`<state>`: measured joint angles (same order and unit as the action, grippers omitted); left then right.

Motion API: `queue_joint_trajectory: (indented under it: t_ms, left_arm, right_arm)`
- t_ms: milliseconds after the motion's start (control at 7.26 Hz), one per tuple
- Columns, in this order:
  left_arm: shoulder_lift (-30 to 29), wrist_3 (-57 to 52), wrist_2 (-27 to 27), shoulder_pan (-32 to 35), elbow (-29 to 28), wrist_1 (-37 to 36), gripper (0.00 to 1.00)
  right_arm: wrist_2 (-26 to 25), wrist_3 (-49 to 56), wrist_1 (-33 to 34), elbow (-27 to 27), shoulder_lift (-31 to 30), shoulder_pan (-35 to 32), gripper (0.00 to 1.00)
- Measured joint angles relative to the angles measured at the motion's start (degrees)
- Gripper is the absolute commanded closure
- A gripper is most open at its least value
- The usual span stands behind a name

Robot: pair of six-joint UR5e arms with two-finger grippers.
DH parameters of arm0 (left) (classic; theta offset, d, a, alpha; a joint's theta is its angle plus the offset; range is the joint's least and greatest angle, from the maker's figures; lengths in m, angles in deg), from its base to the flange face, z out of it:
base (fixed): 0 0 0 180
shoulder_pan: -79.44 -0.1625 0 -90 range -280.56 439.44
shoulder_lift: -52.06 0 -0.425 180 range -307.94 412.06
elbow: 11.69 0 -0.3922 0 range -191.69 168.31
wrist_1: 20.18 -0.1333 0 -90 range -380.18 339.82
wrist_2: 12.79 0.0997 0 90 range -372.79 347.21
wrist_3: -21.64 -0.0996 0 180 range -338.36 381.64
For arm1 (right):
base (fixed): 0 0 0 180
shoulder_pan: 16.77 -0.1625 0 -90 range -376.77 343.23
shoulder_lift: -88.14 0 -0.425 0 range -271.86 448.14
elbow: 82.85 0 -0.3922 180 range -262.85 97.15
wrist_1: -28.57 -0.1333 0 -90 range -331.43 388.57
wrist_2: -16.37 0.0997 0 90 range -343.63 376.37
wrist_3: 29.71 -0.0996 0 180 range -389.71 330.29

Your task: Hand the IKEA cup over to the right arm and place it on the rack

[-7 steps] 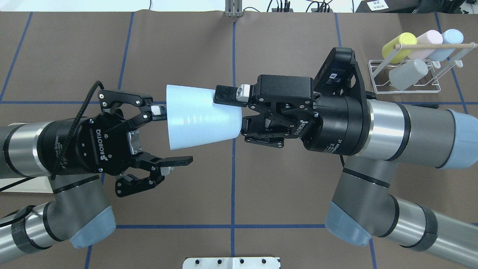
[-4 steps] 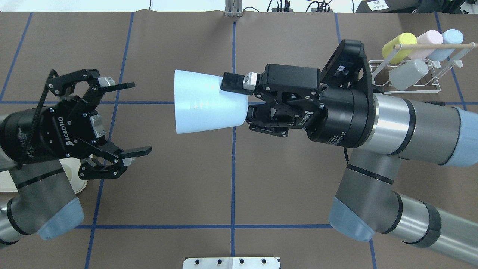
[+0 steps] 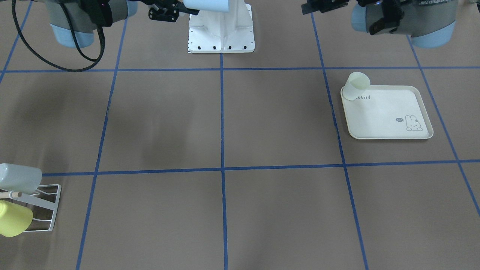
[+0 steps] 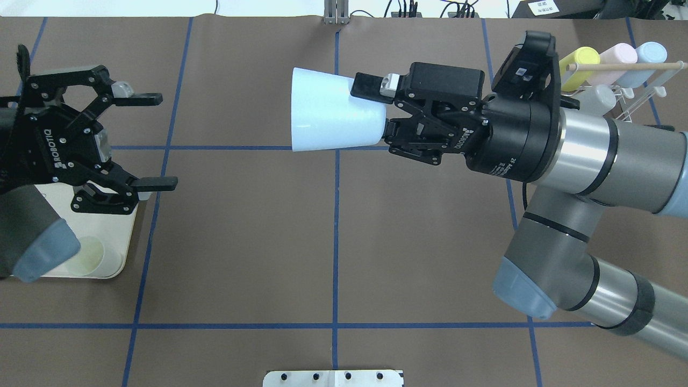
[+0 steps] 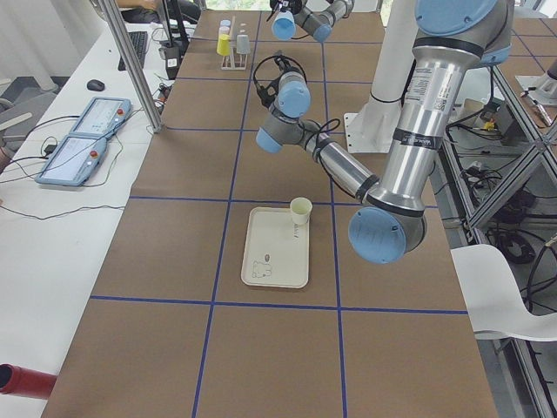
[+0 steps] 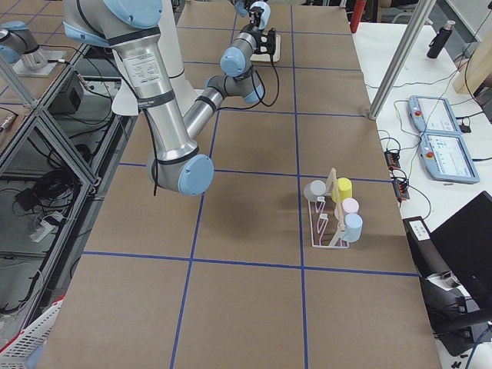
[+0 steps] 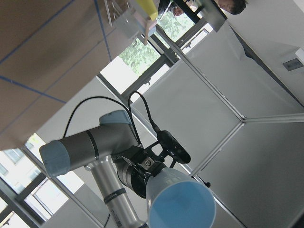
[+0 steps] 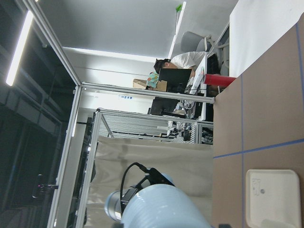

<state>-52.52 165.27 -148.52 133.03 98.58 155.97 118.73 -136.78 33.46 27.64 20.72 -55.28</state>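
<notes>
Hand-over complete: the left gripper (image 4: 161, 141), jaws spread wide and empty, has withdrawn far from the rack (image 4: 623, 66), while the right gripper (image 4: 376, 110), clamped on the base of the pale-blue IKEA cup (image 4: 328, 115), has swung it, horizontal in mid-air, nearer the rack, where four cups (image 4: 578, 59) already crowd the rods.

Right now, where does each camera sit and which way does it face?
Overhead: above the robot's base, looking down; left gripper open, right gripper holding the blue cup, rack far right.
Front-facing: across the table, facing the robot base; tray on its right.
Exterior left: the table's left end; left arm near.
Exterior right: opposite end; right arm near.
Left wrist: faces the cup's mouth and the right arm.
Right wrist: along the cup towards the tray.
Shared: both wrist views show the cup.
</notes>
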Motion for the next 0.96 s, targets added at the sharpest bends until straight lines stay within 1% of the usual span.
queue_joint_trajectory:
  t_ms: [138, 275, 413, 551, 689, 826, 964]
  left_arm:
    - [0.42, -7.66, -5.20, 2.23, -0.18, -6.44, 0.00]
    - [1.75, -13.68, -8.19, 3.94, -0.34, -10.51, 0.00]
    - [3.77, -18.27, -9.67, 4.93, -0.49, -12.33, 0.00]
    - [5.39, -21.10, -10.29, 5.48, -0.82, -13.24, 0.00]
    - [6.29, -23.01, -10.53, 5.92, -1.23, -14.45, 0.00]
    - [6.91, -25.38, -10.64, 6.37, -1.36, -16.18, 0.00]
    - [7.40, -27.45, -10.68, 6.79, -1.35, -17.86, 0.00]
  right_arm:
    - [1.14, 2.81, 1.09, -0.05, -2.14, -1.61, 0.75]
    - [2.76, 6.05, 2.56, -0.06, -4.62, -3.73, 0.74]
    - [5.84, 9.18, 5.63, -0.04, -6.42, -7.12, 0.74]
    - [10.59, 12.54, 10.87, -0.02, -7.21, -11.88, 0.74]
    - [15.75, 17.21, 17.77, -0.03, -7.53, -17.05, 0.74]
    - [19.09, 22.75, 25.16, 0.07, -8.18, -21.50, 0.74]
    - [20.62, 29.39, 31.86, 0.34, -9.87, -25.27, 0.74]
